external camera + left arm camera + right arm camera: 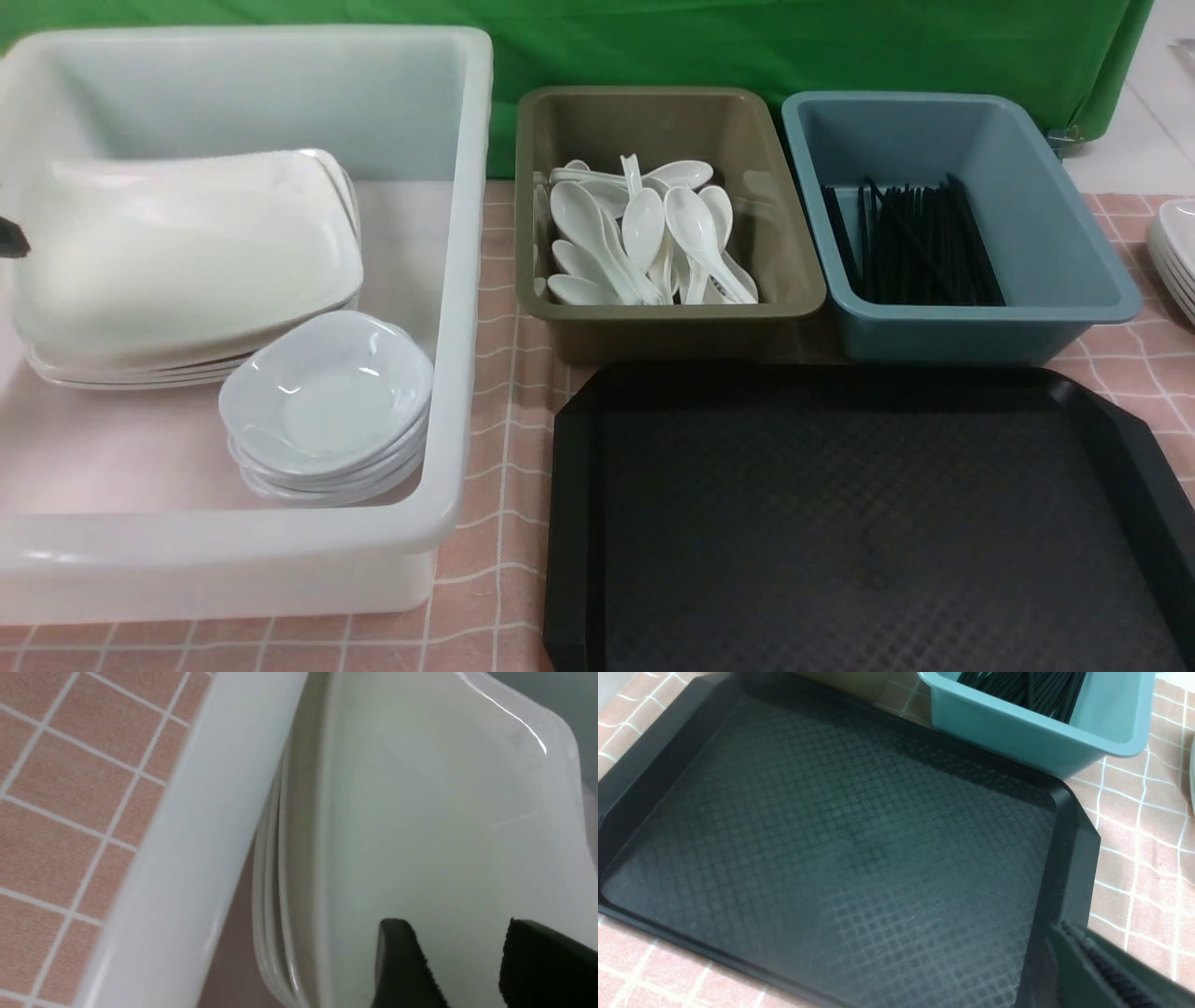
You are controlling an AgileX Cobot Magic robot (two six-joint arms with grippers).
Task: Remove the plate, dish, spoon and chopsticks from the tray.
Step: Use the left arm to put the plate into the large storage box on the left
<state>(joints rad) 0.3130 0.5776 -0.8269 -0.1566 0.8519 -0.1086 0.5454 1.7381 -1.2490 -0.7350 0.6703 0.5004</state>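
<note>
My left pincer (455, 963) over top plate (420, 812), fingers apart, gripping nothing. Plate tops stack in white tub (457, 280), at 10 o'clock from tray (868, 523). Spoons (644, 238) in brown bin at 12, chopsticks (910, 247) in blue bin at 1. My right pincer (1106, 970): one finger visible at tray rim, opening unclear.

Right hand (1106, 970) cut off by edge
</note>
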